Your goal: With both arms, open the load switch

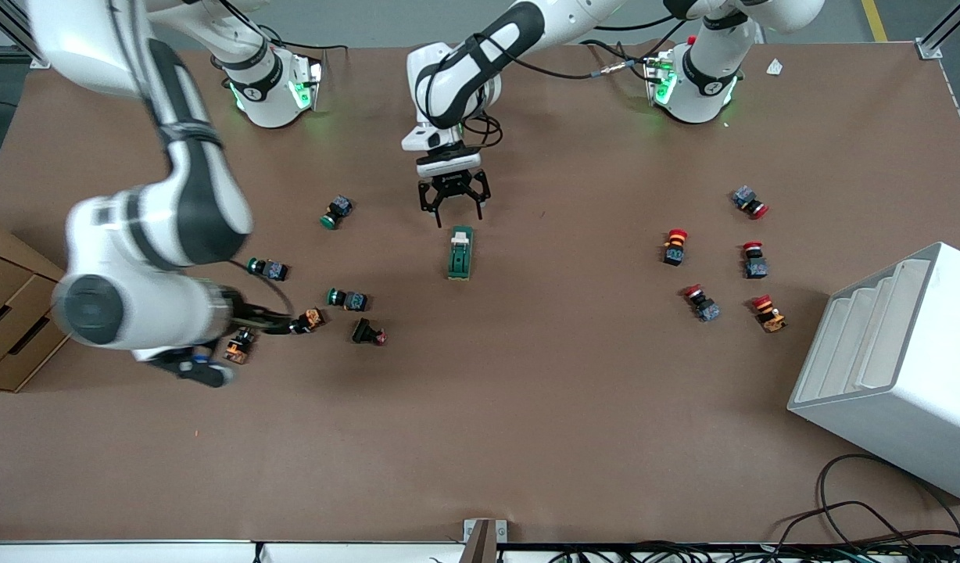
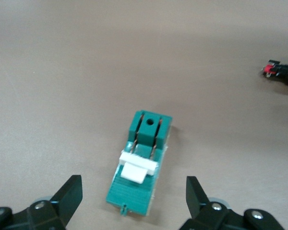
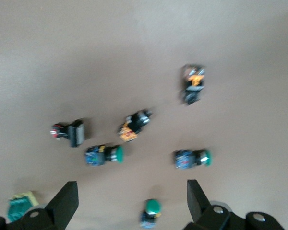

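Note:
The load switch (image 1: 460,253), a dark-green block with a white tab on top, lies flat near the middle of the table. My left gripper (image 1: 453,205) hangs open just above the switch's end that faces the robot bases. In the left wrist view the switch (image 2: 143,158) lies between the spread fingers (image 2: 69,191) and nothing touches it. My right gripper (image 3: 133,191) is open and empty, up over the cluster of push buttons toward the right arm's end of the table. The switch's corner (image 3: 20,205) shows at that view's edge.
Green and orange push buttons (image 1: 347,299) lie scattered beside the switch toward the right arm's end. Red push buttons (image 1: 675,246) lie toward the left arm's end. A white stepped box (image 1: 894,360) stands there too. A cardboard box (image 1: 11,328) sits at the table's edge by the right arm.

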{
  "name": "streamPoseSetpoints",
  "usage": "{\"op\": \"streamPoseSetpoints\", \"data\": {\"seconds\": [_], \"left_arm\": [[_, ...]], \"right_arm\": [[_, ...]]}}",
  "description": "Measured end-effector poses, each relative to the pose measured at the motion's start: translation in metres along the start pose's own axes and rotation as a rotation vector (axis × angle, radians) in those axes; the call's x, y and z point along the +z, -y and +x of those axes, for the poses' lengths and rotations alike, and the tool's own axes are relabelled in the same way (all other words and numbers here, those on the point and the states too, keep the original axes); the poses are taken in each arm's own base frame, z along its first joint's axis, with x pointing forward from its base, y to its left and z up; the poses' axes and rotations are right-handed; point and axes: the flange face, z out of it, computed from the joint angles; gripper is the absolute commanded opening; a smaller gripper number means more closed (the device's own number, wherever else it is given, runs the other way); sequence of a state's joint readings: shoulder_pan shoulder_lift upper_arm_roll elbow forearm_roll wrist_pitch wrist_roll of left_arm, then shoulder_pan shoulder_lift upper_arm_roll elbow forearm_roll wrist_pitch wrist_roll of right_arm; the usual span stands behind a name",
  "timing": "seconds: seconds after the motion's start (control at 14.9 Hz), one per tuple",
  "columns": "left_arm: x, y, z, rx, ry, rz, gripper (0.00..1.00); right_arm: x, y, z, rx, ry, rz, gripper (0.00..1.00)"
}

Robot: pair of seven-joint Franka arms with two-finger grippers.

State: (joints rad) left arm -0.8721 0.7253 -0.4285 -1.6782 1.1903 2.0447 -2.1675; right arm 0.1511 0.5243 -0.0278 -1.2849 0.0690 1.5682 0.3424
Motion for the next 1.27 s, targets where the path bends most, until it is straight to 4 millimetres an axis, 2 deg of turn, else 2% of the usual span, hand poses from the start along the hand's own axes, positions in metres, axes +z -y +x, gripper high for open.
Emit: {"op": "streamPoseSetpoints", "data": {"seconds": [0.27,0.47,0.6,0.94,1.14,1.27], "left_arm": [[-0.017,-0.017,0.040,-0.058,0.053,0.000,0.96],[-0.034,-0.019,0.079,-0.101,0.123,0.013,0.99],[-0.049,-0.016,0.110,-0.144,0.170,0.026,0.99],[-0.071,0.005,0.196,-0.217,0.285,0.087,1.00],[-0.077,0.028,0.269,-0.243,0.367,0.119,1.00],[-0.068,0.052,0.320,-0.261,0.385,0.117,1.00]], "right_arm": [[-0.031,-0.091,0.012,-0.166,-0.043,0.003,1.00],[-0.054,-0.131,0.006,-0.199,-0.068,-0.012,1.00],[-0.068,-0.138,-0.002,-0.202,-0.079,-0.021,1.00],[-0.093,-0.136,-0.021,-0.211,-0.085,-0.034,1.00],[-0.110,-0.136,-0.028,-0.212,-0.102,-0.035,1.00],[-0.117,-0.137,-0.031,-0.211,-0.107,-0.035,1.00]]}}
